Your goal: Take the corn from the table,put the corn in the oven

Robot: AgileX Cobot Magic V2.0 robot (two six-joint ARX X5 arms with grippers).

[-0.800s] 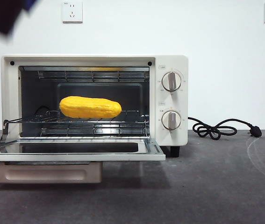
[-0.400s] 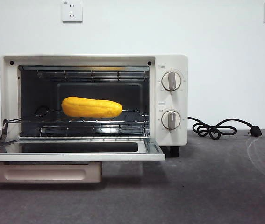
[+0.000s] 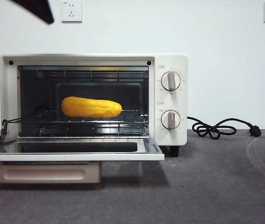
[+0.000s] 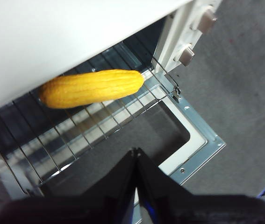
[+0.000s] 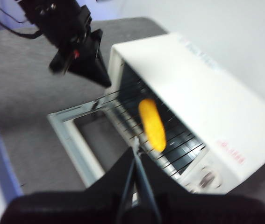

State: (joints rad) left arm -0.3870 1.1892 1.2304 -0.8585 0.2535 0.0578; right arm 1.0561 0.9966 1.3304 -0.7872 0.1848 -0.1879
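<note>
Left end effector clenched, empty, above oven door; right end effector likewise.

Glossy yellow-orange oblong corn cob lies lengthwise on wire rack inside cream-white boxy toaster oven; door folded down in front. Oven on dark grey matte surface; black cord to its right.

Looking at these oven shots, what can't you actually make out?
- Knob markings on the cream-white boxy toaster oven: too small in the front view, blurred in the right wrist view.
- Far side of the glossy yellow-orange corn cob: faces away in every view.
- Oven's lower knob: smeared by motion blur in the right wrist view.
- Left gripper: only a dark tip at the front view's top edge.
- Beige handle: partly hidden under the open door.
</note>
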